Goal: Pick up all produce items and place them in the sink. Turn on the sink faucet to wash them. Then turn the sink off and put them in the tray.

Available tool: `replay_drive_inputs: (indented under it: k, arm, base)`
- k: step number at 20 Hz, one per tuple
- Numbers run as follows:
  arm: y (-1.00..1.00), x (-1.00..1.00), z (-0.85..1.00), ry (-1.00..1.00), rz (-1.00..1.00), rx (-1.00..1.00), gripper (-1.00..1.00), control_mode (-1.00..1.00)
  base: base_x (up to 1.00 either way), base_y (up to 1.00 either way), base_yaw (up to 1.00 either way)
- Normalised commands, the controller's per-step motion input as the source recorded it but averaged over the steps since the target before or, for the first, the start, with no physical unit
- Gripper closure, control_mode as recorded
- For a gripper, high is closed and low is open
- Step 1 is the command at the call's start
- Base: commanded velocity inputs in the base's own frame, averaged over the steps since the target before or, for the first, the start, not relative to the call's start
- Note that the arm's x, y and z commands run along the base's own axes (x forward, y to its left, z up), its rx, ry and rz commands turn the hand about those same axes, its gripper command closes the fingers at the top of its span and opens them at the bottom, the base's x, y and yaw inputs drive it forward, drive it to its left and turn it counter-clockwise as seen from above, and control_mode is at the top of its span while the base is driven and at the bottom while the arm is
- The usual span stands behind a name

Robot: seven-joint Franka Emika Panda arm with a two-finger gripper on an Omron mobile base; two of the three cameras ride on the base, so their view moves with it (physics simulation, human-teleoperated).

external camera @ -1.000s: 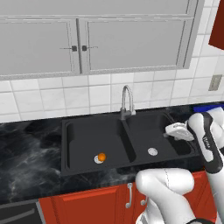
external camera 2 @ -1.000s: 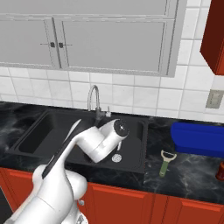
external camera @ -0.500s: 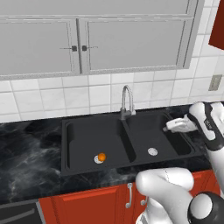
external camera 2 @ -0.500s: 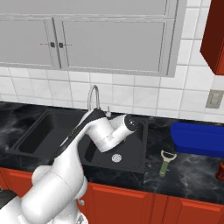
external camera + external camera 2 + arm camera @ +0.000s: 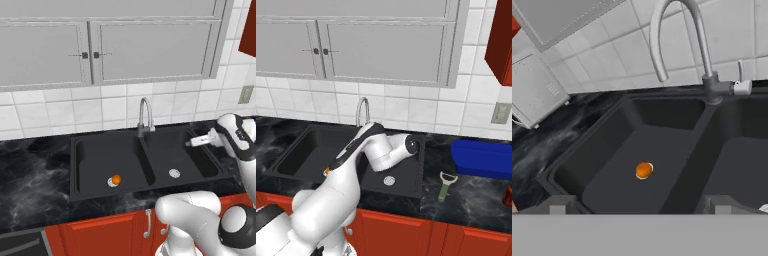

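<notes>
The small orange fruit (image 5: pixel 116 179) lies on the drain in the left basin of the black sink (image 5: pixel 92 157); in the hand view the fruit (image 5: pixel 644 170) sits mid-basin. My gripper (image 5: pixel 194 142) hovers over the right basin's far right side, pointing left toward the faucet (image 5: pixel 145 116). It is open, fingertips (image 5: pixel 559 204) wide apart with nothing between them. The silver gooseneck faucet (image 5: pixel 697 45) stands ahead of the hand, its small lever (image 5: pixel 741 87) at the right. The blue tray (image 5: pixel 481 159) rests on the counter right of the sink (image 5: pixel 293 152).
A green-handled peeler (image 5: pixel 445 185) lies on the dark marble counter (image 5: pixel 471 195) in front of the tray. The right basin's silver drain (image 5: pixel 174 173) is bare. Grey wall cabinets (image 5: pixel 150 45) hang above the tiled wall. My arm covers much of the sink in the right base view.
The hand has risen a little and drifted toward the sink's right rim, turning to point left at the faucet. The fruit has stayed on the left drain.
</notes>
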Motion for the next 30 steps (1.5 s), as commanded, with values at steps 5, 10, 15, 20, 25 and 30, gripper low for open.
replay_drive_inputs:
  k: [5,10,15,20,25,30]
  arm:
    - [0.03,0.31,0.0,-0.13,0.0,0.0,-1.0,-1.0]
    - [0.04,0.25,0.0,-0.13,0.0,0.0,-1.0,-1.0]
    - [0.02,0.25,0.0,-0.15,0.0,0.0,-1.0,-1.0]
    - [0.05,0.3,0.0,-0.15,0.0,0.0,-1.0,-1.0]
    - [0.03,0.38,0.0,-0.07,0.0,0.0,-1.0,-1.0]
    - [0.04,0.44,0.0,-0.03,0.0,0.0,-1.0,-1.0]
  base:
    - [0.0,0.0,0.0]
    - [0.0,0.0,0.0]
    - [0.0,0.0,0.0]
    - [0.0,0.0,0.0]
    - [0.0,0.0,0.0]
    - [0.0,0.0,0.0]
